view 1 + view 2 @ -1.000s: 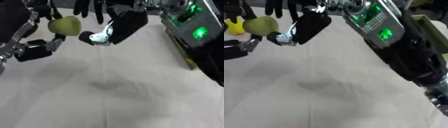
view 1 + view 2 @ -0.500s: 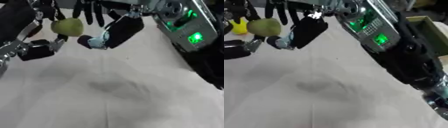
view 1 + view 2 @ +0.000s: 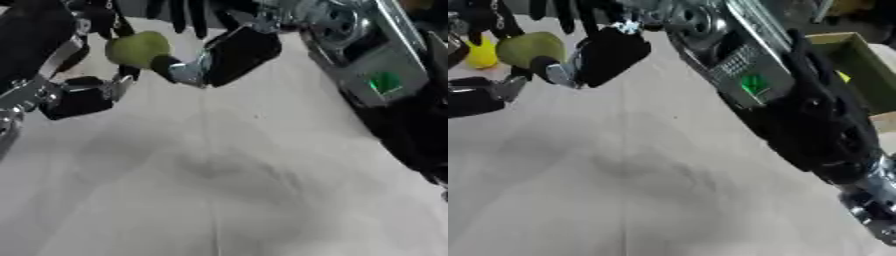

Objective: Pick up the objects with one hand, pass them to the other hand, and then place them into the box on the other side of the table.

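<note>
**Handover in mid-air: the fruit could slip between the two hands**

The robot's right hand point(image 3: 223, 52) reaches across the upper part of the view, its thumb tip touching the oblong, yellow-green pear-like fruit point(image 3: 136, 48) while its dark fingers hang straight above it, not yet curled round. The left hand point(image 3: 74, 92) sits just beside and below the fruit; its fingers look bent about it, but how much of the ball they clasp is hidden.

The fruit hangs above the pale cloth-covered table point(image 3: 219, 190), well apart from the tan open-topped box point(image 3: 859, 70) at the right edge.

The risk, as I judge it, is timing: if the left hand lets go before the right closes round the smooth, pear-shaped fruit, it would drop and roll away. A small yellow object point(image 3: 481, 52) lies on the far left.
</note>
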Available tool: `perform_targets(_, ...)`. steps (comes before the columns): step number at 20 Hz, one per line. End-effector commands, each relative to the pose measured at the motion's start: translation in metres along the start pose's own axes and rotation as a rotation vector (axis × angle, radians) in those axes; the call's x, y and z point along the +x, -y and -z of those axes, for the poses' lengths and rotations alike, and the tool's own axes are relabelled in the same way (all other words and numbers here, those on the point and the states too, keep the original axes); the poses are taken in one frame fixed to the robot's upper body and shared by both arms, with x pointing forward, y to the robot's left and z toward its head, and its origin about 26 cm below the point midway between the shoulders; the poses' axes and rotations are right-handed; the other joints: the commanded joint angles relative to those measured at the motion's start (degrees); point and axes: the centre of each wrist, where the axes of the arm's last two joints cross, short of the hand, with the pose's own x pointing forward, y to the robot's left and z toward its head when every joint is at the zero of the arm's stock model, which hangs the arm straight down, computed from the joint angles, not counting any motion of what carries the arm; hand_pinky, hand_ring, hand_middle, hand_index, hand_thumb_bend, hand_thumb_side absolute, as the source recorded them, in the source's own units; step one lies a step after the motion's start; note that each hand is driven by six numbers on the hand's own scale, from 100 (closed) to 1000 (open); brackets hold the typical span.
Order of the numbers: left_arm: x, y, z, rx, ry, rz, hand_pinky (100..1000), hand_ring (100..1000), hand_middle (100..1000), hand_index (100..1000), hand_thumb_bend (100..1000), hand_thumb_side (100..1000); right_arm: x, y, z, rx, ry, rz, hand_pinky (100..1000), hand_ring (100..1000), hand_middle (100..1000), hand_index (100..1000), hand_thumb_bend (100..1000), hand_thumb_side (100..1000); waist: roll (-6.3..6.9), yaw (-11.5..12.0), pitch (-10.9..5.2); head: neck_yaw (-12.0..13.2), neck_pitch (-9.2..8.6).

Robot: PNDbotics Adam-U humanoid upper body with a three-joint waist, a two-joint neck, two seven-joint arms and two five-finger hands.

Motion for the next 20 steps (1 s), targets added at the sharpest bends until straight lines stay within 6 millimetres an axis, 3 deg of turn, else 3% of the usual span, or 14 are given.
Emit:
perform_targets(1, 0.0, -0.011, 0.001, 0.031, -0.003, 0.026, 385, 514, 520, 578, 100, 100, 0.005, 0.007, -0.002, -0.051, 0.007, -0.069, 181, 505, 485, 750, 400, 399, 0.58, 0.1, -2.56, 0.1, -0.4)
perform_targets(5, 0.002, -0.012, 0.002, 0.024, -0.008, 0.022, 385, 513, 520, 578, 100, 100, 0.008, 0.005, 0.0, -0.056, 0.025, -0.154, 147, 442, 502, 762, 448, 394, 0.65, 0.2, -2.58, 0.1, -0.31)
perform_targets(20, 0.011, -0.021, 0.004, -0.018, -0.01, 0.041, 395, 518, 523, 581, 100, 100, 0.014, 0.0, 0.004, -0.113, 0.029, -0.273, 151, 449, 526, 749, 504, 304, 0.96, 0.2, -2.54, 0.0, -0.39)
